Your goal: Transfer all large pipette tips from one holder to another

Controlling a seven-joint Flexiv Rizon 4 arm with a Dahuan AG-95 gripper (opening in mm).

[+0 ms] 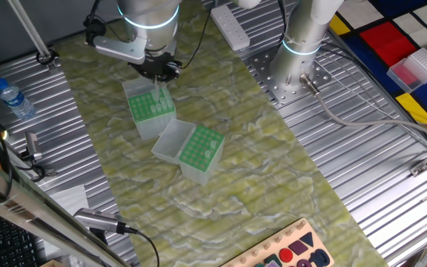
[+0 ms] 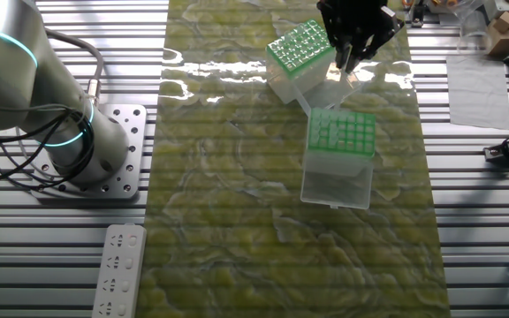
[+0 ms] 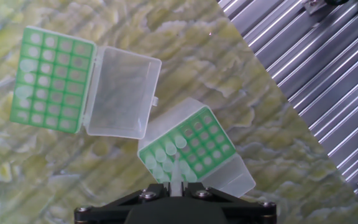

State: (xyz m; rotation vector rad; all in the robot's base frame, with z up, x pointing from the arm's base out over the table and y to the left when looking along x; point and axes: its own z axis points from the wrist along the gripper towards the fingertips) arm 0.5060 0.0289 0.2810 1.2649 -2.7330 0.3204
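Observation:
Two clear holders with green rack plates stand on the yellow-green mat, both with lids open. My gripper (image 3: 176,185) hovers over the near holder (image 3: 207,146), also seen from the fixed views as the holder (image 1: 148,111) and the holder (image 2: 300,46) under the gripper (image 1: 159,74) (image 2: 350,60). It is shut on one pale large pipette tip (image 3: 176,171), which points down over that rack's corner. Several more tips (image 3: 160,154) stand clustered in that same corner. The other holder (image 3: 51,81) (image 1: 199,148) (image 2: 341,134) lies apart; its outer column looks paler, contents unclear.
A second arm's base (image 1: 302,37) (image 2: 69,132) is bolted beside the mat. A power strip (image 1: 230,26) (image 2: 120,269), a water bottle (image 1: 13,96), a coloured shape board (image 1: 291,252) and tip boxes (image 1: 421,67) lie around the ribbed metal table.

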